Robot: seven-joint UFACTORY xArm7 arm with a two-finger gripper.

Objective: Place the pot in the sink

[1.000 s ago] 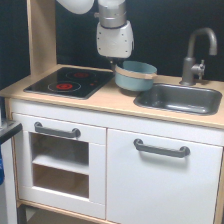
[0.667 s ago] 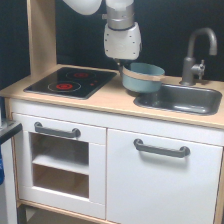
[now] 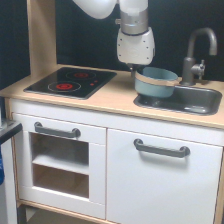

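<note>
Sink (image 3: 197, 102) basin open toward the exterior view's right, faucet (image 3: 196, 52) rising just behind it, pot (image 3: 156, 82) over its near-left edge, stovetop (image 3: 70, 82) well apart, bare counter between

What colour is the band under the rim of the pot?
Tan, on the light blue-grey pot; the exterior view shows it.

A light wooden countertop (image 3: 117, 97) is running across the top of a white toy kitchen cabinet (image 3: 115, 165). A black stovetop (image 3: 70, 82) with red rings is lying flat on the counter toward its nine o'clock end. A dark grey sink (image 3: 192, 100) is sitting recessed in the counter toward the three o'clock end, with a grey curved faucet (image 3: 197, 52) standing at the sink's twelve o'clock edge. A light blue-grey pot (image 3: 156, 82) is showing at the sink's nine o'clock rim, overlapping it; whether it is resting there cannot be told.
</note>
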